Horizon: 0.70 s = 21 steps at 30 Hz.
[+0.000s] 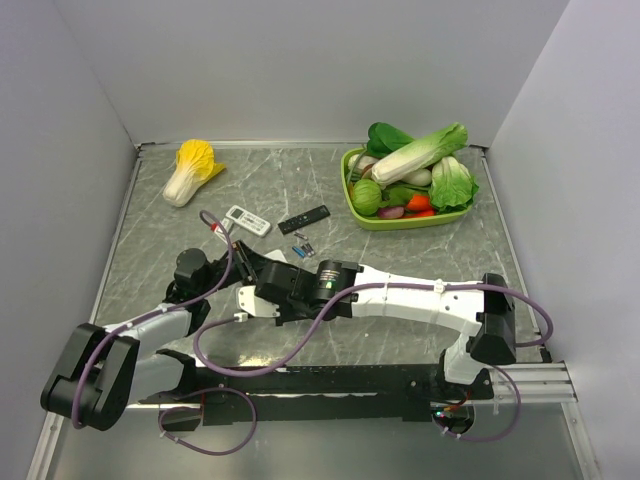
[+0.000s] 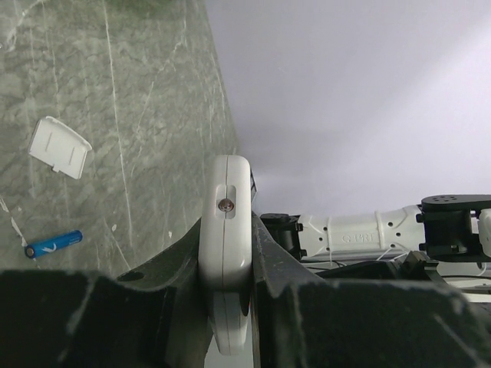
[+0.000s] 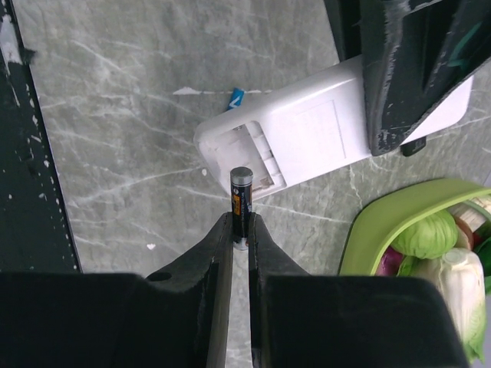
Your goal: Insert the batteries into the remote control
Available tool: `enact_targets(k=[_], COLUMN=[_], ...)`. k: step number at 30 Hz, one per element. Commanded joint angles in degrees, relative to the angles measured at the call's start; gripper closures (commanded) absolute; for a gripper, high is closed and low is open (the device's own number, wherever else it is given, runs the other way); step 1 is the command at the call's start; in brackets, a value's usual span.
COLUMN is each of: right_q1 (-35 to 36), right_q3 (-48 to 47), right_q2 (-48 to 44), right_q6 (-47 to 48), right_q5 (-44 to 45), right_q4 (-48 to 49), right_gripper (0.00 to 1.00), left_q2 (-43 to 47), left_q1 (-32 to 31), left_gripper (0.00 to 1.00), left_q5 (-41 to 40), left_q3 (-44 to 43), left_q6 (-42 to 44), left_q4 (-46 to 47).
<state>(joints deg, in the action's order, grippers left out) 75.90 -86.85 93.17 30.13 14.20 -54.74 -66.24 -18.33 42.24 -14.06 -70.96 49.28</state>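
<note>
In the left wrist view my left gripper [image 2: 226, 230] is shut on the white remote control [image 2: 228, 184], seen edge-on between its fingers. The right wrist view shows the remote's plain back [image 3: 322, 123] with its battery bay [image 3: 257, 157] uncovered. My right gripper [image 3: 239, 222] is shut on a dark battery [image 3: 241, 188] with a silvery end, held upright just above that bay. A blue battery [image 2: 54, 244] lies on the table beside the loose white bay cover [image 2: 60, 147]. In the top view both grippers meet mid-table, left [image 1: 250, 268] and right [image 1: 272, 295].
A smaller white remote [image 1: 247, 220] and a slim black remote [image 1: 303, 219] lie behind the arms, with loose batteries [image 1: 300, 245] near them. A green basket [image 1: 352, 200] of vegetables stands at the back right. A yellow cabbage [image 1: 190, 170] lies at the back left.
</note>
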Motion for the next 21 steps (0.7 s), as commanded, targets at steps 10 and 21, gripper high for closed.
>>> enact_targets(k=[10, 21], right_q1=[0.8, 0.9], right_q3=[-4.5, -5.9], right_q2=[4.0, 5.0], right_q6=[0.5, 1.1], right_q5=[2.5, 3.2], right_q4=[-4.7, -4.4], right_gripper=[1.00, 0.99], left_q2=[-1.3, -2.8], left_q1=[-0.5, -1.8], left_gripper=[0.99, 0.99], left_q5=[3.2, 4.3], left_q3=[-1.7, -3.1], left_q6=[-0.8, -0.4], left_q4=[6.5, 6.7])
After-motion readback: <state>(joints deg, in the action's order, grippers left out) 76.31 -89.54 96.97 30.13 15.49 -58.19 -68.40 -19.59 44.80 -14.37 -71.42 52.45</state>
